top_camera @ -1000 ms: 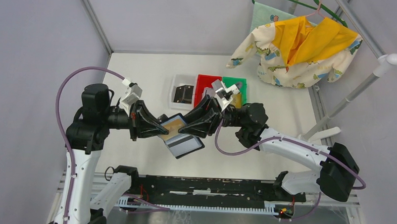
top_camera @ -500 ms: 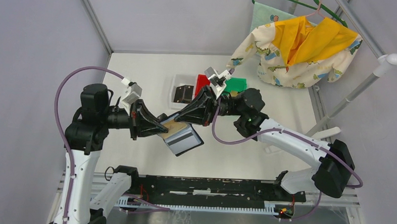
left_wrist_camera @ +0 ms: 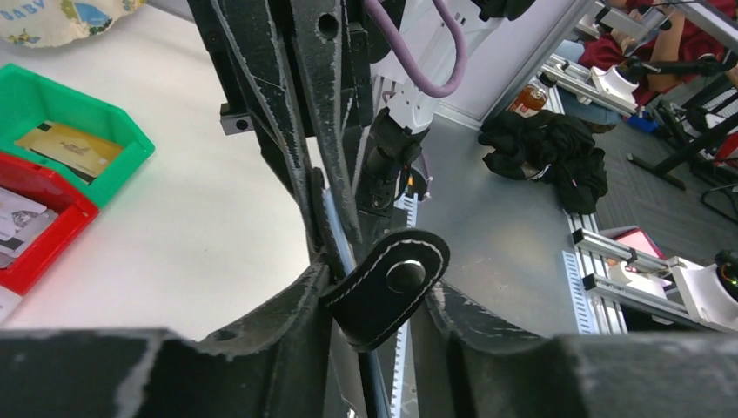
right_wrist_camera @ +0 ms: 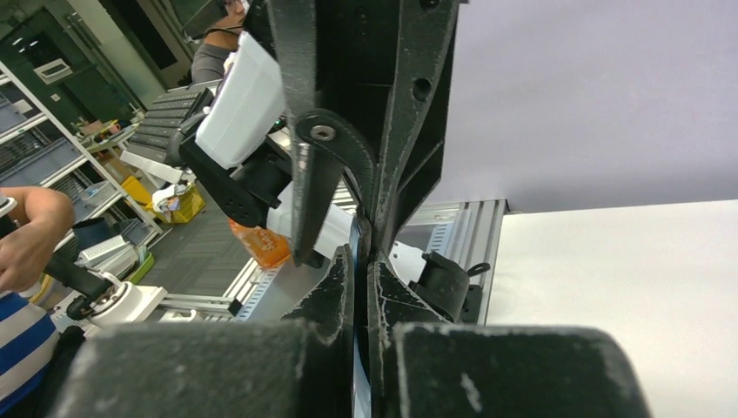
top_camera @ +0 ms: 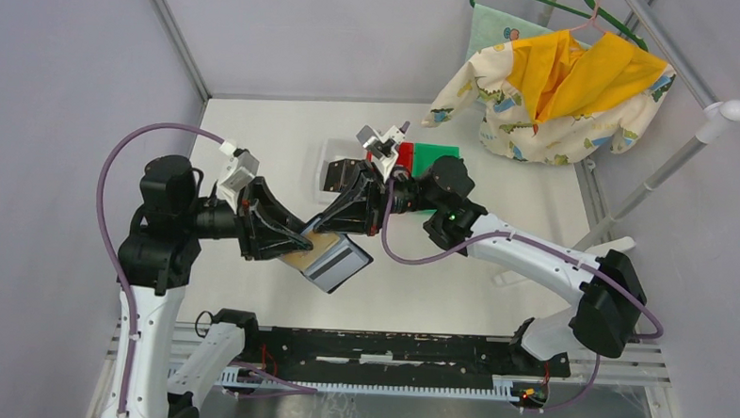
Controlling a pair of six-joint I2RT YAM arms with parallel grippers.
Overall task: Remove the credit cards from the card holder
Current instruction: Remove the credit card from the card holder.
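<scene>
Top external: white table (top_camera: 256,138), grey walls (top_camera: 61,73)

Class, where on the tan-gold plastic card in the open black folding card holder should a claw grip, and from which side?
Probably the exposed far edge of the tan-gold plastic card, pinched across its flat faces from the right. The left claw is closing on the black folding card holder from the left, blocking that side.

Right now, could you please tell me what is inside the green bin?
A tan-gold credit card lies flat in the green bin, shown by the left wrist camera. From above, the right arm covers part of the bin, so anything there is hidden.
</scene>
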